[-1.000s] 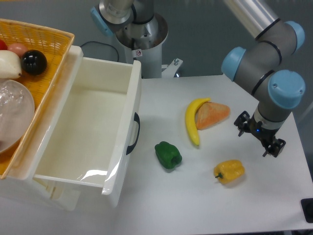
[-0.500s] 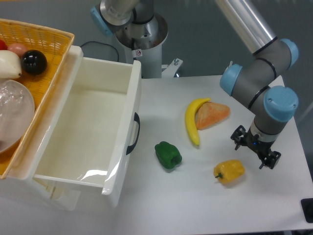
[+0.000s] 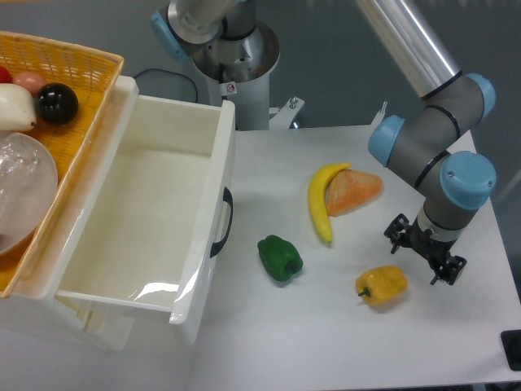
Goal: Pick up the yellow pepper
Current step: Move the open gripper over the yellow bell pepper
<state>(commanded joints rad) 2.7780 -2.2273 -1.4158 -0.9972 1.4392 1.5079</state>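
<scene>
While the gripper (image 3: 425, 254) hangs spread (holding nothing), yellow pepper (image 3: 382, 285) sits just beside

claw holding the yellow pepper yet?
No. The claw hangs just up and to the right of the yellow pepper, which lies on the table ungrasped.

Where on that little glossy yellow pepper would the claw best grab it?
Probably across the small glossy yellow pepper's blocky middle, coming straight down from above. It lies on its side with the stem pointing left, clear of other objects, and the end effector is just up-right of it.
</scene>
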